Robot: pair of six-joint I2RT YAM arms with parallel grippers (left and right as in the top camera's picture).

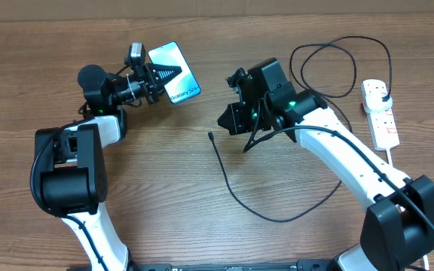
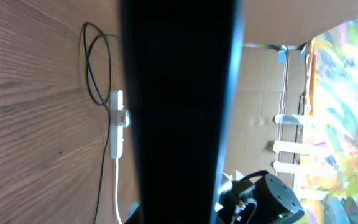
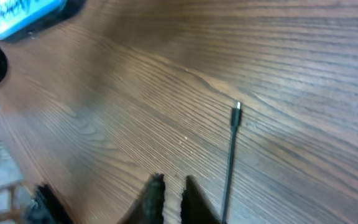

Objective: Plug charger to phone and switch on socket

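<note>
With the left gripper (image 1: 164,75) clamped on the phone (image 1: 173,56), the right gripper (image 3: 171,183), nearly closed and empty, should open and pinch the charger (image 3: 229,162) just behind its connector tip (image 3: 237,111), lying loose on the table near the phone, toward the socket (image 1: 380,113).

surface: wooden table (image 1: 164,188) | on it: charger (image 3: 232,146) cable, loosely curled | socket (image 1: 380,114), far right
</note>
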